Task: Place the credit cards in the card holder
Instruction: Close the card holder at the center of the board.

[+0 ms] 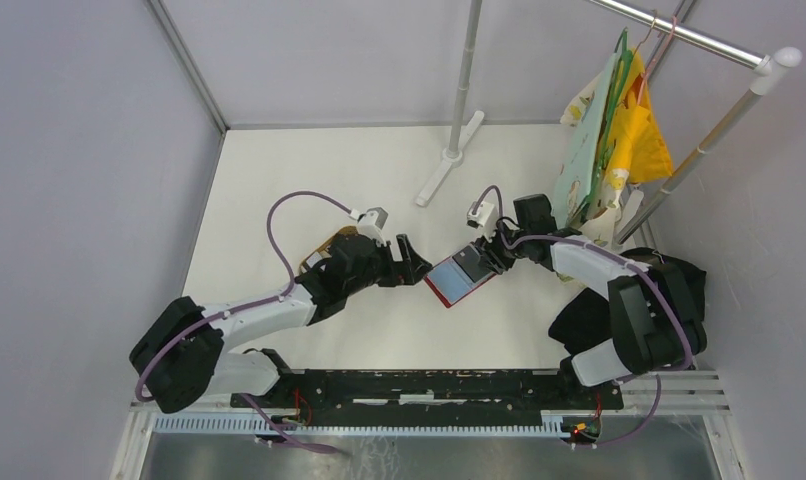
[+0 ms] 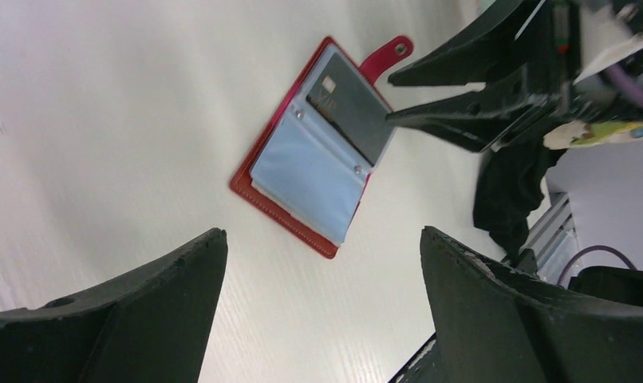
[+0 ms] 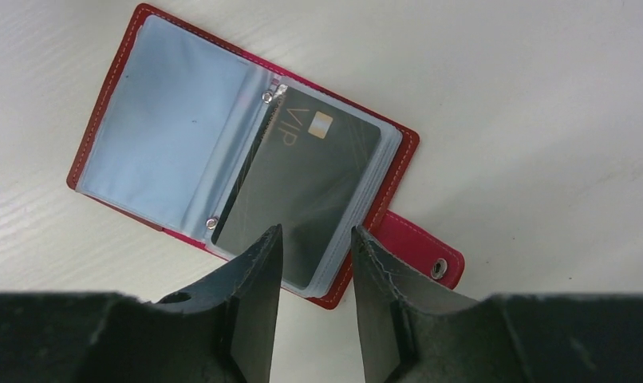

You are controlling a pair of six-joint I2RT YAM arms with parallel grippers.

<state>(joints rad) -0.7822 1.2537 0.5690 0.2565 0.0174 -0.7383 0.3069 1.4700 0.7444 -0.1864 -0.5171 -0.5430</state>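
The card holder (image 1: pixel 460 276) lies open on the bench (image 1: pixel 309 180), a black card (image 3: pixel 302 187) in its tab-side pocket, long axis running from the wide-open left gripper (image 1: pixel 411 262) to the nearer right gripper (image 3: pixel 316 235), half-open and empty at the card's edge.

Top view looks down from afar; both wrist views closely share the card holder (image 2: pixel 302 171).
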